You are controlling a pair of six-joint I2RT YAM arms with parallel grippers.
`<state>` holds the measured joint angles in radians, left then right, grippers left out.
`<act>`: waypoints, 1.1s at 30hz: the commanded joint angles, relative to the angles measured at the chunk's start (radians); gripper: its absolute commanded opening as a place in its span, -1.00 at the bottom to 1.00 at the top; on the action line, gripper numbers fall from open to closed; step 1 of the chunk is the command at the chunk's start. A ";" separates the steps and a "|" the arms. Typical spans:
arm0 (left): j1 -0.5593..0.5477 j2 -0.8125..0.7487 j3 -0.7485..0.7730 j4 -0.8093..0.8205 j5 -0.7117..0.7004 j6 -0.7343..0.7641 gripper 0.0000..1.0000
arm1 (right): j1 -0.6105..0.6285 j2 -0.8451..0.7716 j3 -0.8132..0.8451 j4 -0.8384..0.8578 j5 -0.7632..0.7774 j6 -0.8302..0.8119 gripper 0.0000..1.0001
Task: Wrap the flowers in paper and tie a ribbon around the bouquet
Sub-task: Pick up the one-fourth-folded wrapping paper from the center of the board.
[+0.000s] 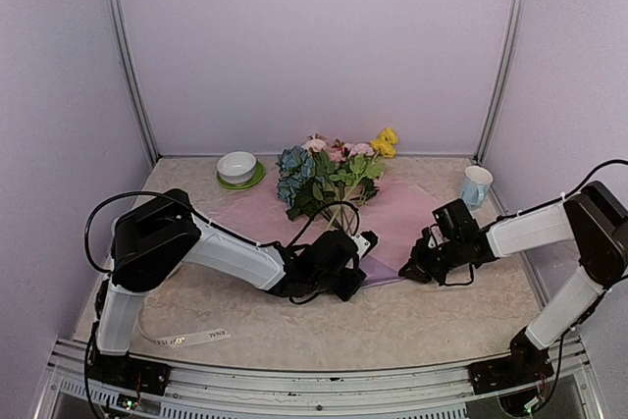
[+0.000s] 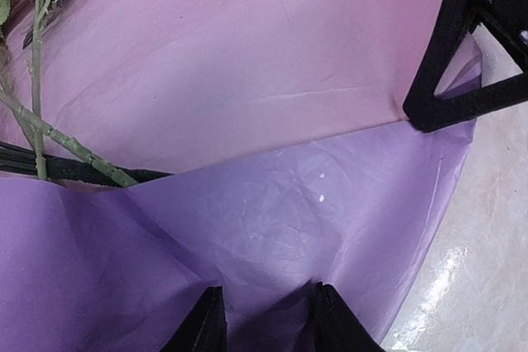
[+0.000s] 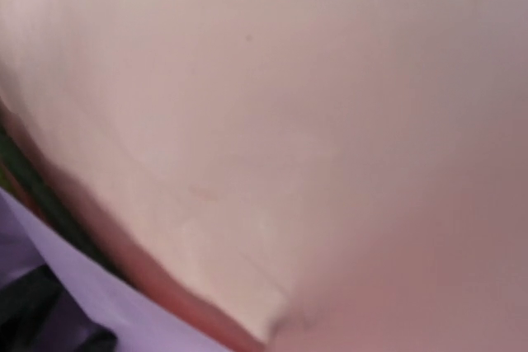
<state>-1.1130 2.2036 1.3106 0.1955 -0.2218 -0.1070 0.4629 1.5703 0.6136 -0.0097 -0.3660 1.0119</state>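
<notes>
One thin lilac-pink wrapping paper sheet (image 1: 407, 213) lies on the speckled beige tabletop (image 1: 442, 326), w/ the bunch of blue, pink and yellow artificial flowers (image 1: 329, 179) on it, stems toward the arms. Sheet looks light and floppy, prob. tears easily, so take it at edges/corners. Left gripper (image 2: 268, 311) jaws are part open at the folded-over near edge. Right gripper (image 1: 422, 267) jaws are clenched at the right edge; can't tell if paper's caught.

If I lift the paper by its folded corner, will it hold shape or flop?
Probably floppy: the paper looks thin, and its folded-over part is creased and drapes over the stems. Likely light, so a push would slide or crumple it. The flowers lying on it may pin the middle, so pulling hard might tear it.
</notes>
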 commanded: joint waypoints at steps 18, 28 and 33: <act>0.071 0.081 0.014 -0.158 0.124 -0.087 -0.28 | 0.260 -0.018 0.386 -0.273 0.200 -0.436 -1.00; 0.116 0.034 -0.092 -0.031 0.221 -0.129 -0.27 | 0.285 0.052 0.423 -0.101 -0.005 -0.529 -1.00; 0.149 0.004 -0.153 0.048 0.313 -0.131 -0.21 | 0.285 0.120 0.413 -0.057 -0.015 -0.562 -1.00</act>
<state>-1.0016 2.1872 1.2346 0.3298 0.0238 -0.2253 0.7261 1.6394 1.0039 -0.1677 -0.3035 0.5026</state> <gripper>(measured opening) 0.380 0.003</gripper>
